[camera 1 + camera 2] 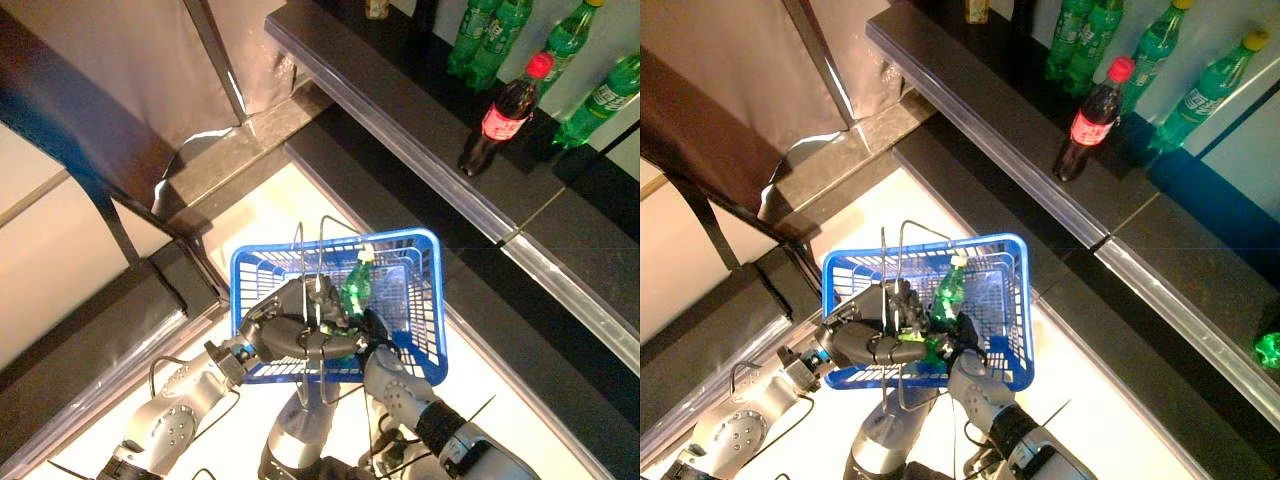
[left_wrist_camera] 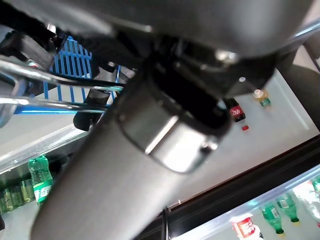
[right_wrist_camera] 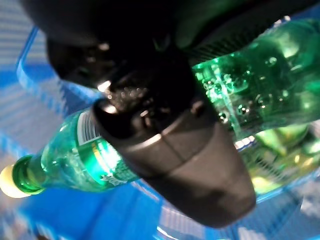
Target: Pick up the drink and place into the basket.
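Observation:
The blue basket (image 1: 426, 300) hangs in front, held up by its wire handles (image 1: 322, 250). My left hand (image 1: 285, 335) is shut on those handles; they also show in the left wrist view (image 2: 45, 75). A green drink bottle (image 1: 356, 285) with a pale cap lies tilted inside the basket, cap pointing away from me. My right hand (image 1: 378, 342) reaches over the basket's near rim and is shut on the bottle's lower body. In the right wrist view its fingers (image 3: 190, 165) wrap across the green bottle (image 3: 75, 160) above the blue mesh.
A dark shelf ledge (image 1: 400, 110) runs diagonally behind the basket. On it stand green bottles (image 1: 490, 35) and a dark bottle with a red cap (image 1: 505, 115). A dark metal frame (image 1: 110, 215) stands at the left.

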`<state>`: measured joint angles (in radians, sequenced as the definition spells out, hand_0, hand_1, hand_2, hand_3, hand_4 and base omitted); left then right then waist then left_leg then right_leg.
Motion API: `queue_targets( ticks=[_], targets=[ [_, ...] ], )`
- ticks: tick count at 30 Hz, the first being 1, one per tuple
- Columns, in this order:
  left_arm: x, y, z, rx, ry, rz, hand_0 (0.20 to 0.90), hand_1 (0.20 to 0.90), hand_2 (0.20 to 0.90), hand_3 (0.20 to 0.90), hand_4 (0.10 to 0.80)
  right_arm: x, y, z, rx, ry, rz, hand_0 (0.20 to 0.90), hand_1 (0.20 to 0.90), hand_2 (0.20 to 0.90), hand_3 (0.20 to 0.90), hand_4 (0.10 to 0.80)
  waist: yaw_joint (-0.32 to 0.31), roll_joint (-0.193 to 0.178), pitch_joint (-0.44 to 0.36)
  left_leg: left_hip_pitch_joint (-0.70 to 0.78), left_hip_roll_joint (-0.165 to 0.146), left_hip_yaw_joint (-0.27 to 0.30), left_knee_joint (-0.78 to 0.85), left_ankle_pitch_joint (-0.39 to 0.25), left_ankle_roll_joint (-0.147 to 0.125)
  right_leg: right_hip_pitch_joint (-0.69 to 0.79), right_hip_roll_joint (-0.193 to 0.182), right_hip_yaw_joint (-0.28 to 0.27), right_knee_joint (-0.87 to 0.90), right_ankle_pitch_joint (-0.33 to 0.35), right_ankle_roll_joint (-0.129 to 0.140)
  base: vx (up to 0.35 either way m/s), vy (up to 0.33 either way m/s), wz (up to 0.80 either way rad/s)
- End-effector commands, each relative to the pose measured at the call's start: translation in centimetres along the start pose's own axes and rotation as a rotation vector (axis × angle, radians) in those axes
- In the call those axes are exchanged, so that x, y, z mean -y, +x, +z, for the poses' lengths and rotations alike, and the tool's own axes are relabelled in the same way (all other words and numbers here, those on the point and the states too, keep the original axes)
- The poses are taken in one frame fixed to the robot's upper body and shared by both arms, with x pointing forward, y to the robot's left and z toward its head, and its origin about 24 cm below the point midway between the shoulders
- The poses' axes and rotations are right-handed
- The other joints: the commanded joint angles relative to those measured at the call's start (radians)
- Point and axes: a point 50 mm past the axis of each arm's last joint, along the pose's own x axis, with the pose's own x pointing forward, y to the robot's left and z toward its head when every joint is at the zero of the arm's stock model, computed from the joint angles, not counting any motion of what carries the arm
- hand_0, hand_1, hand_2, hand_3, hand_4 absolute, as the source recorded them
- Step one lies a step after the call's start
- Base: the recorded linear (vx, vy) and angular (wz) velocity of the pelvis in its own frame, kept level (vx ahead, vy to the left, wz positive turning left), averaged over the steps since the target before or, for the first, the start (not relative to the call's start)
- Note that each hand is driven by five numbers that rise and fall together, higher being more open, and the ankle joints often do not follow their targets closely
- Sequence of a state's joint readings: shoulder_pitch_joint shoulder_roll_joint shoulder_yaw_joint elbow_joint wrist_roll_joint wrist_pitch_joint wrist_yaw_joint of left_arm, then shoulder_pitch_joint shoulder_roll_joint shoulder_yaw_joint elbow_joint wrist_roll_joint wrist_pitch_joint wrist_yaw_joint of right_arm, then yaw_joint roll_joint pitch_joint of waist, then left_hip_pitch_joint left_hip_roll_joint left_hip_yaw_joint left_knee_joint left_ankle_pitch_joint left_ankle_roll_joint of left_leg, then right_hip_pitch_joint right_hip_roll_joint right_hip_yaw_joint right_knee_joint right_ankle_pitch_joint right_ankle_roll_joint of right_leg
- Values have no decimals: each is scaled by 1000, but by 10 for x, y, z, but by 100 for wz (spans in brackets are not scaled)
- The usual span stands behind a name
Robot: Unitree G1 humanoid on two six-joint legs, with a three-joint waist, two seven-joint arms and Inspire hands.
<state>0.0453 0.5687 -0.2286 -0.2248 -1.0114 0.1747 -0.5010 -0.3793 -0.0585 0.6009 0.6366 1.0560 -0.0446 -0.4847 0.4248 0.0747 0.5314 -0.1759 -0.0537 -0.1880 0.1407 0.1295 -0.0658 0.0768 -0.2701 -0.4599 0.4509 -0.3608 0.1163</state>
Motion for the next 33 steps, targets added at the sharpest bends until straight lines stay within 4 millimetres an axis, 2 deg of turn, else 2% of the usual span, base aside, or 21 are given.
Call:
queue_targets(
  ticks=[1, 4, 5, 12, 19, 20, 22, 23, 24, 25, 33],
  targets=[
    [87, 27, 73, 460, 25, -613, 300, 300, 300, 200, 100, -78, -17, -2, -23, 291, 310, 300, 300, 300, 200, 100, 5, 46, -132, -16, -39, -34, 143, -121, 20, -27, 37, -21, -100, 221, -57, 0, 0, 0],
    [87, 27, 71, 455, 19, -618, 300, 300, 300, 200, 100, -81, -16, -2, -58, 375, 333, 300, 300, 300, 200, 100, 10, 47, -129, -19, -41, -33, 145, -120, 22, -30, 32, -24, -94, 223, -56, 27, -19, 2],
    [87, 26, 71, 452, 21, -617, 300, 300, 300, 200, 100, -82, -16, -1, -69, 406, 332, 300, 300, 300, 200, 100, 14, 41, -126, -9, -41, -33, 150, -146, 18, -23, 30, -13, -85, 199, -48, 94, -65, 8],
    [85, 24, 72, 441, 14, -625, 300, 300, 300, 200, 100, -79, -10, 13, -110, 637, 297, 300, 300, 300, 200, 100, 29, 35, -130, -11, -41, -37, 157, -149, 24, -19, 26, -24, -77, 205, -44, 41, -20, 3],
    [82, 22, 72, 424, -6, -614, 300, 300, 300, 200, 100, -70, -1, 25, -98, 655, 266, 300, 300, 300, 200, 100, 42, 32, -139, -10, -43, -38, 161, -150, 27, -11, 20, -36, -76, 210, -43, 49, -7, 3],
    [81, 21, 72, 420, -17, -613, 300, 300, 300, 200, 100, -65, 1, 26, -96, 638, 247, 368, 368, 368, 280, 180, 43, 32, -141, -10, -43, -37, 161, -151, 27, -10, 19, -37, -75, 210, -43, 75, 2, 9],
    [80, 20, 72, 419, -26, -612, 300, 300, 300, 200, 100, -58, 4, 24, -111, 605, 210, 451, 451, 451, 376, 276, 44, 30, -142, -10, -42, -36, 162, -151, 28, -8, 20, -38, -76, 209, -42, 42, 7, 3],
    [80, 20, 71, 420, -23, -608, 300, 300, 300, 200, 100, -52, 6, 25, -104, 591, 199, 702, 702, 702, 669, 569, 43, 29, -142, -12, -42, -35, 162, -151, 29, -8, 21, -37, -78, 209, -42, 0, 0, 0],
    [80, 20, 71, 420, -23, -607, 300, 300, 300, 200, 100, -50, 7, 26, -104, 591, 198, 782, 782, 782, 763, 663, 43, 30, -142, -12, -42, -35, 163, -151, 29, -8, 22, -37, -78, 208, -42, 0, 0, 0],
    [80, 20, 72, 420, -32, -606, 300, 300, 300, 200, 100, -37, 12, 30, -81, 592, 172, 900, 900, 900, 900, 800, 44, 33, -140, -14, -42, -33, 162, -152, 30, -12, 17, -42, -74, 209, -42, 0, 0, 0],
    [79, 17, 73, 423, -63, -606, 300, 300, 300, 200, 100, -22, 12, 41, 9, 594, 153, 900, 900, 900, 900, 800, 42, 27, -126, -16, -38, -20, 170, -158, 34, -16, 12, -49, -62, 213, -37, 3, -4, 0]
  ],
)
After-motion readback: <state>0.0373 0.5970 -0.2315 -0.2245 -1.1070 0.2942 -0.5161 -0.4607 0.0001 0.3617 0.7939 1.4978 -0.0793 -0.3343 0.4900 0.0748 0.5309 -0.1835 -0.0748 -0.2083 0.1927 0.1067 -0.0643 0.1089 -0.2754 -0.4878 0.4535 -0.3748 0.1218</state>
